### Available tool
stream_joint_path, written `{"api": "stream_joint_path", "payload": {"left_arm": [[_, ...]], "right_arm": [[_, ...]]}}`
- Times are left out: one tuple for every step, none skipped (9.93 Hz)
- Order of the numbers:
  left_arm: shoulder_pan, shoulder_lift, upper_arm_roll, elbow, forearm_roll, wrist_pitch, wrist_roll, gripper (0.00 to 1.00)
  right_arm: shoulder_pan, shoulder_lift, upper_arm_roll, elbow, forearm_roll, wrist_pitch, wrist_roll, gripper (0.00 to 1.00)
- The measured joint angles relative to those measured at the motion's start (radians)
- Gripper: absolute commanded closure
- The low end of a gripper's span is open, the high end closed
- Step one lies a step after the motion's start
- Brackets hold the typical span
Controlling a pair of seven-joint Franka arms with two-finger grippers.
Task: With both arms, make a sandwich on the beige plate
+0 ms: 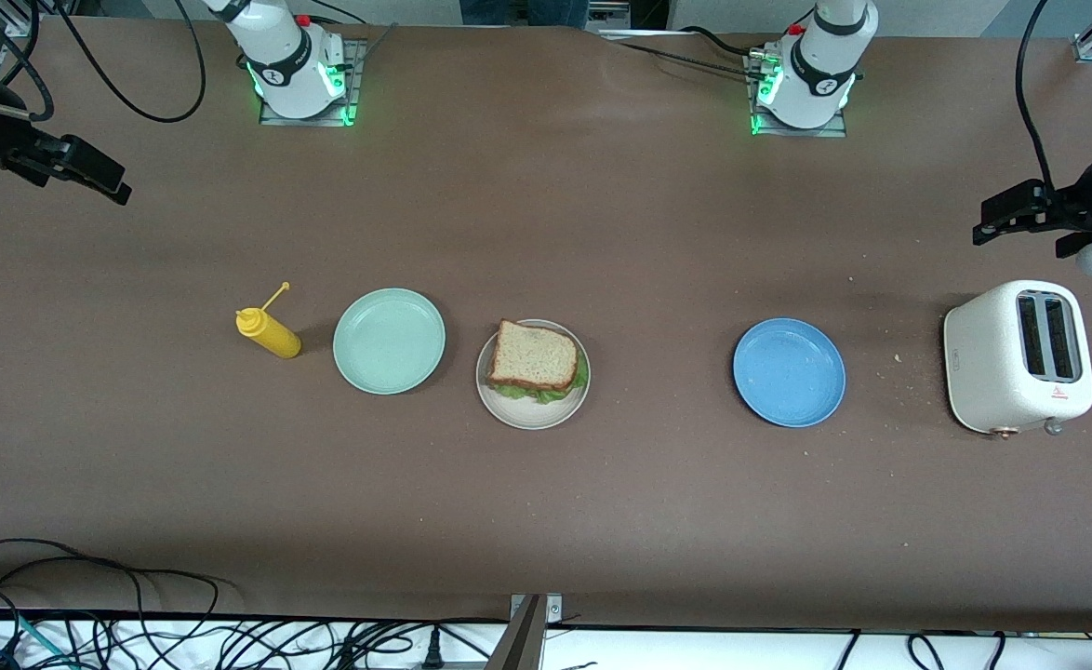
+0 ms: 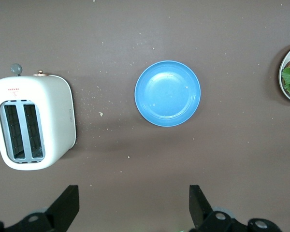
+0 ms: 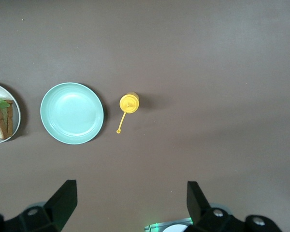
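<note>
You see the sandwich (image 1: pixel 535 362) assembled on the beige plate (image 1: pixel 518 412), with the left claw (image 1: pixel 1011 216) and right claw (image 1: pixel 90 172) both spread apart, empty, well off toward either bench end, roughly equally far.

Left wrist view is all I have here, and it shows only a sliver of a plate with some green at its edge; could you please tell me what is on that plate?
Observer: A finished sandwich sits on the beige plate, bread on top, lettuce showing at its edge.
Operator: Thank you. Is anything beside it toward the right arm's end?
Observer: Yes, a mint-green plate, nothing on it.
Operator: And past that plate?
Observer: A yellow squeeze bottle, standing upright.
Operator: Where is the right gripper, please?
Observer: The right gripper waits open, raised over the table's end, away from every dish.
</note>
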Motion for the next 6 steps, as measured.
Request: {"api": "stream_joint_path", "payload": {"left_arm": [[-0.001,0.0,-0.001,0.0,0.0,0.004,0.0,0.0],[-0.003,0.0,-0.001,0.001,0.001,0.007,0.0,0.0],[-0.005,0.0,-0.002,0.001,0.001,0.008,0.0,0.0],[-0.007,0.0,-0.003,0.001,0.001,0.009,0.0,0.0],[-0.007,0.0,-0.003,0.001,0.001,0.009,0.0,0.0],[-0.007,0.0,-0.003,0.001,0.001,0.009,0.0,0.0]], "right_arm": [[0.0,0.0,0.0,0.0,0.0,0.0,0.0,0.0],[0.0,0.0,0.0,0.0,0.0,0.001,0.0,0.0],[0.0,0.0,0.0,0.0,0.0,0.002,0.0,0.0],[0.0,0.0,0.0,0.0,0.0,0.002,0.0,0.0],[0.0,0.0,-0.001,0.0,0.0,0.003,0.0,0.0],[-0.001,0.0,-0.001,0.0,0.0,0.004,0.0,0.0]]}}
